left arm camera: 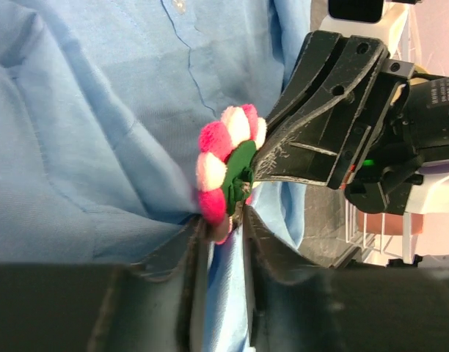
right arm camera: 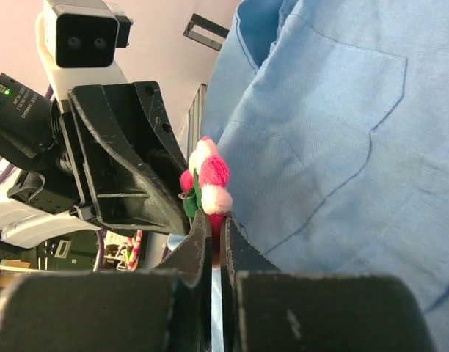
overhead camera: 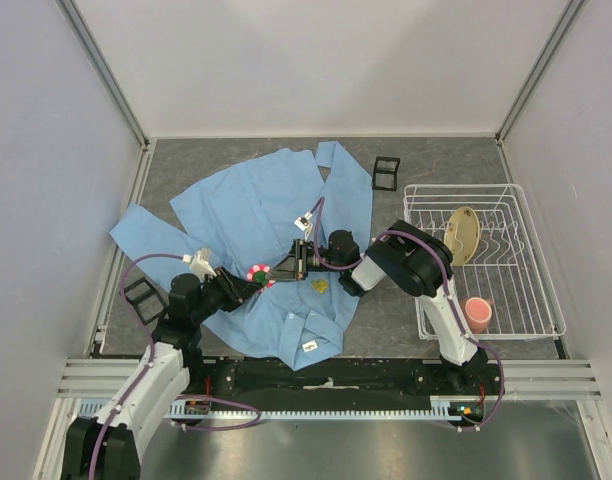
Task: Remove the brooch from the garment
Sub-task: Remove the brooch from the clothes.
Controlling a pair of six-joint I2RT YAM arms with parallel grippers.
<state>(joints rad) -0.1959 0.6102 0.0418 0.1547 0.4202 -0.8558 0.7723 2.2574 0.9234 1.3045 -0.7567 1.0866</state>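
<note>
**Tear risk**

The pink-and-white pompom brooch (left arm camera: 226, 163) is between the tips of the nearly closed left gripper (left arm camera: 223, 229) — the tightly closed right gripper (right arm camera: 216, 224) is set opposite, its hold unclear. Pulled while pinned, the light blue cotton shirt (left arm camera: 100, 132) could be ripped.

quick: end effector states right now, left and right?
Left end effector: slightly open and opening, tips around the brooch's lower edge.
Right end effector: closed, tips at the brooch's base; cannot tell if it pinches brooch or shirt.
</note>
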